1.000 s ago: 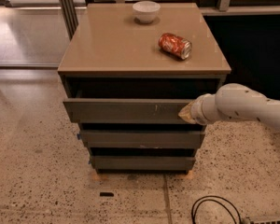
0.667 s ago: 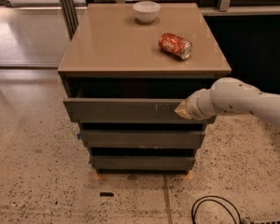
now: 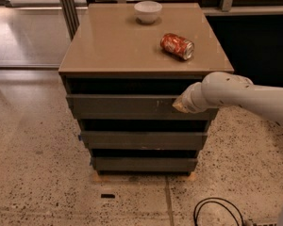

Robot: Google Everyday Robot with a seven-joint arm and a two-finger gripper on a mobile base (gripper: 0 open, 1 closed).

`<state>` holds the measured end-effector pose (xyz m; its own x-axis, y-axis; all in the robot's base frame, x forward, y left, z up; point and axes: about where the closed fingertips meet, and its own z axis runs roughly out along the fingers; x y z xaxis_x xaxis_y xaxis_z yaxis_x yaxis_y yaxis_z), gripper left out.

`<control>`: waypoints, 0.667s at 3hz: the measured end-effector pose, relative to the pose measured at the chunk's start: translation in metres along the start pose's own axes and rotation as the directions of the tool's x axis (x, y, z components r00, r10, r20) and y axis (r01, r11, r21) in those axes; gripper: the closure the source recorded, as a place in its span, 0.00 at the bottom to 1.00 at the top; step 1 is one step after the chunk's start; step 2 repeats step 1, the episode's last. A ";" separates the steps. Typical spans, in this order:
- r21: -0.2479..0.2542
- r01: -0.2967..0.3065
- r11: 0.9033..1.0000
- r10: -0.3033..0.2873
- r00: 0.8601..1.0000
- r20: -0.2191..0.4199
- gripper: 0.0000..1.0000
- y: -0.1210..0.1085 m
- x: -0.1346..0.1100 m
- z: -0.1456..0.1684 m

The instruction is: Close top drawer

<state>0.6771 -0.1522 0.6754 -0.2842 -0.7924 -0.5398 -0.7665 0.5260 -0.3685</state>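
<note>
The top drawer (image 3: 118,106) sits mid-frame under the cabinet top (image 3: 118,51), with a dark gap above its front. My gripper (image 3: 180,105) is at the front's right end, and my arm (image 3: 245,95) reaches in level from the right edge. The gripper is shut. On top, a bowl (image 3: 148,11) stands at upper centre and a can (image 3: 177,46) lies on its side.

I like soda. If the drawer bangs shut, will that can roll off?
Maybe a little: the can lies on its side, so it could roll. The cabinet top looks flat, so probably not far. The gripper is at the top drawer.
</note>
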 end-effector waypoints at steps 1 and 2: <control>0.000 0.000 1.000 0.000 1.000 0.000 1.00 0.000 0.000 0.000; 0.000 0.000 1.000 0.000 1.000 0.000 1.00 0.000 0.000 0.000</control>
